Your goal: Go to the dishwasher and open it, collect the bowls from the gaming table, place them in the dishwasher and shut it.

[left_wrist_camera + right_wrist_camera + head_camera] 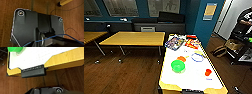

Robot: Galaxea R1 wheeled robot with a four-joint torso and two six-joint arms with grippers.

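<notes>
Straight ahead in the head view the gaming table (194,79) runs away from the robot, its glossy white top framed in yellow wood, with a black slot (33,70) set into the near end. A translucent green bowl (178,66) sits about midway along the top, toward the left edge; an orange bowl (181,59) lies just beyond it, touching or nearly so. A small red piece (208,72) stands near the right edge, closer to the near end, and a flat blue ring (197,57) lies between the bowls and the right edge. At the far end the top is crowded with a patterned tray (174,42) by the left corner and red packets (192,43) by the right. A plain yellow-topped table (135,38) stands just beside the far left corner, over a dark wood floor (129,72). To the right, well apart, a bag (220,51) rests on the floor before a dark shelf rack (241,37). In the right wrist view the green bowl appears past the slot, near one corner. Whether either gripper is wide or narrow cannot be told.
</notes>
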